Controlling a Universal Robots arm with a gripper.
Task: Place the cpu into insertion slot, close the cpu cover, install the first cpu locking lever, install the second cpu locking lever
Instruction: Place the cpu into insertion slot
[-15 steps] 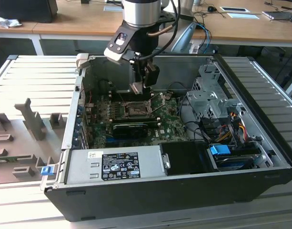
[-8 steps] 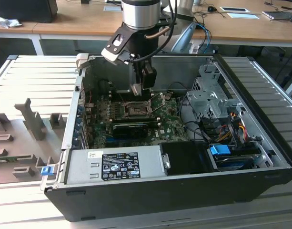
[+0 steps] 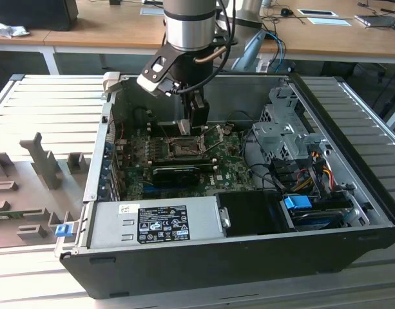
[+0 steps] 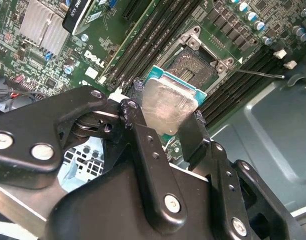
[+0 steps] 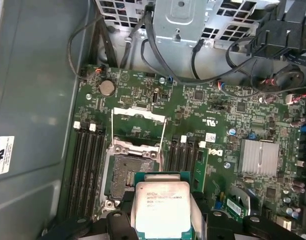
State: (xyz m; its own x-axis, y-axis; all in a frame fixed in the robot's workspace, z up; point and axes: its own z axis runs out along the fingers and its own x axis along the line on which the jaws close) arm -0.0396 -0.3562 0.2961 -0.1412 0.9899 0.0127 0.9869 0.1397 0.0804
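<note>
My gripper [image 4: 166,107] is shut on the cpu [image 4: 167,106], a flat square chip with a silvery metal top, held by its edges between two black fingers [image 4: 138,120]. In the first wrist view the cpu [image 5: 162,207] hangs just beside and above the open insertion slot [image 5: 129,175], apart from it. The cpu cover [image 5: 140,114] stands swung up at the far edge of the slot. A thin locking lever [image 4: 257,74] sticks out beside the slot [image 4: 192,67]. In the exterior view the gripper [image 3: 197,121] is low inside the computer case, over the slot [image 3: 182,147].
Memory slots [image 5: 88,165] flank the socket on both sides. A finned heat sink [image 5: 260,157] and a graphics card [image 3: 178,172] sit nearby. The grey power supply [image 3: 165,222], drive cage [image 3: 284,132] with cables and the case wall [image 5: 33,100] bound the space.
</note>
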